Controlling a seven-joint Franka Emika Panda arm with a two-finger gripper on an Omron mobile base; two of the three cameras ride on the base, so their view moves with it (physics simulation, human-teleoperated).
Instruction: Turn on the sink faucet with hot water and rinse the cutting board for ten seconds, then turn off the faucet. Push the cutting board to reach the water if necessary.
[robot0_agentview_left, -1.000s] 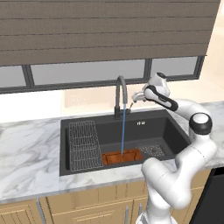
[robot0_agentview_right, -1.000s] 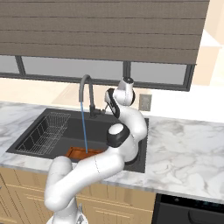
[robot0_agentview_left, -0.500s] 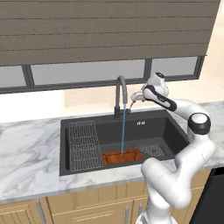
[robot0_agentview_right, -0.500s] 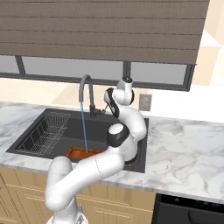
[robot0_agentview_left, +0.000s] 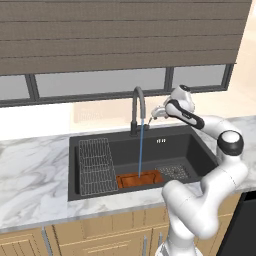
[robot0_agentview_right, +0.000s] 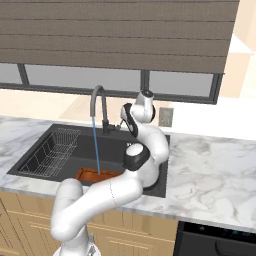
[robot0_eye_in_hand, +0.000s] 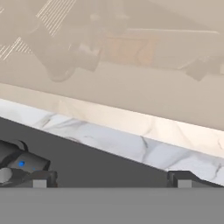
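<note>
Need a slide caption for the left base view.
Water runs from the faucet onto the cutting board in the sink, with the open hand beside the faucet.

A thin blue stream of water (robot0_agentview_left: 140, 147) falls from the dark curved faucet (robot0_agentview_left: 137, 107) onto the reddish-brown cutting board (robot0_agentview_left: 140, 179). The board lies flat on the floor of the black sink (robot0_agentview_left: 200, 147), at its front.

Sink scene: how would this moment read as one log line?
faucet: on | water: hitting cutting board | gripper: open, beside faucet, empty
</note>
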